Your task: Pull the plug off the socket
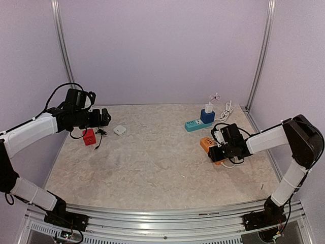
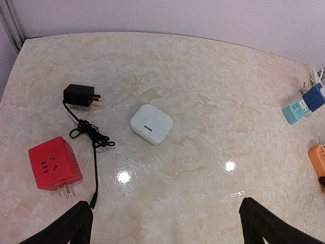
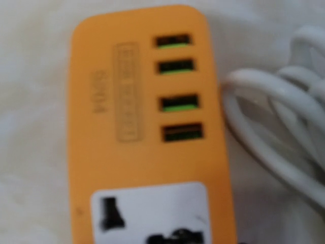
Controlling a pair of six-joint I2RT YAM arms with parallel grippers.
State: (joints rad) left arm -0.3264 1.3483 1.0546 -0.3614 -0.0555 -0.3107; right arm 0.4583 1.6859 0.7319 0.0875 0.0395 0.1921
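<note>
Right gripper (image 1: 217, 151) over the orange strip (image 3: 147, 127) by the right edge: opening unclear. Left gripper (image 1: 104, 118), wide and empty, hangs by the red cube (image 2: 53, 163) and loose black plug (image 2: 77, 95), with open table (image 1: 152, 162) between the arms. Farthest, a white plug (image 1: 208, 108) stands in the blue socket (image 1: 206, 117) near the back edge.

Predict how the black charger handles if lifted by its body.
Probably light and rigid: the black charger is a small blocky plug body. Its thin cord lies kinked and knotted, so it likely dangles limp and drags behind. Pushed, it may swivel against the cord's drag rather than slide straight.
</note>
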